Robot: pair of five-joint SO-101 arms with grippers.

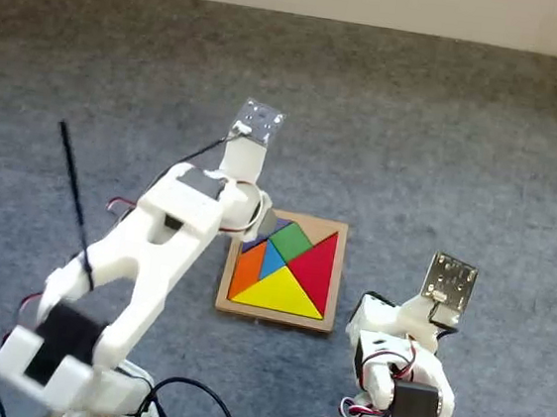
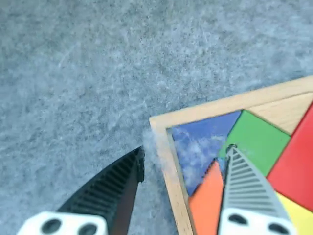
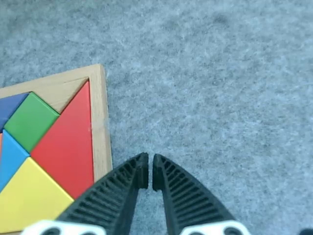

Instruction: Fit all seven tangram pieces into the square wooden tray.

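Wooden rim is the hazard: the left claw [image 2: 185, 151], spread wide and empty, straddles a corner of the square wooden tray [image 2: 210, 108] at lower centre of frame, one finger above the dark blue tangram piece [image 2: 199, 141]. Closing could drag the tray or pry seated pieces out. The right claw [image 3: 150, 159], fingers together and empty, hangs over grey carpet [image 3: 220, 73] beside the tray.

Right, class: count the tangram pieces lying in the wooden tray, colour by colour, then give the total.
red piece: 1
yellow piece: 1
green piece: 1
orange piece: 1
light blue piece: 1
dark blue piece: 1
Total: 6 in the tray
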